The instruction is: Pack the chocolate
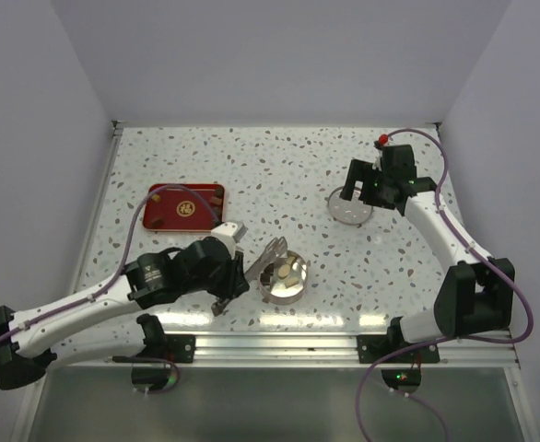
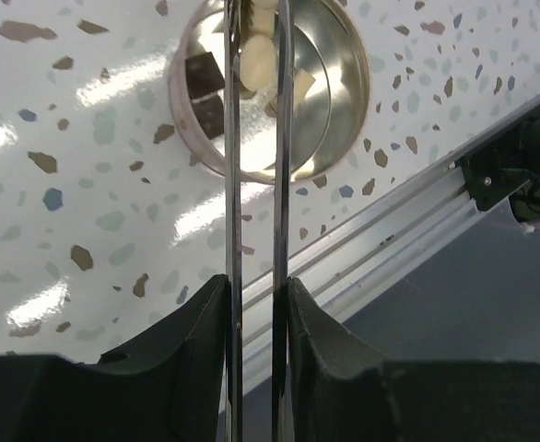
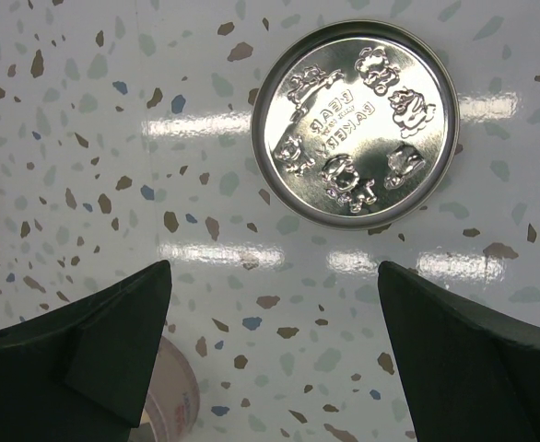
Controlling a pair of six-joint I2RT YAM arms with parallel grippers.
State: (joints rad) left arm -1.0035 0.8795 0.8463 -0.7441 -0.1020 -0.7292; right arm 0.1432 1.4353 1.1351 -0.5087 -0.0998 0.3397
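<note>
Now | left gripper [image 2: 256,296] clamped on tweezers [image 2: 234,184] | chocolate [image 2: 259,61] in tin [image 2: 348,120], at tweezers' tips | right gripper [image 3: 272,272] spread wide

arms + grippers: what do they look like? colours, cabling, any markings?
The left arm and right arm have white link shells with black joints, wrists and base clamps. A purple cable loops along each. The left gripper and right gripper have matte black, wedge-shaped fingers. No markings are legible.

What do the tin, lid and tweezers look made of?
The tin is likely polished metal: its mirror-bright wall reflects the chocolate. The lid looks like the same shiny metal, with embossed figures and lettering. The tweezers are probably steel, with thin, bright, reflective blades.
</note>
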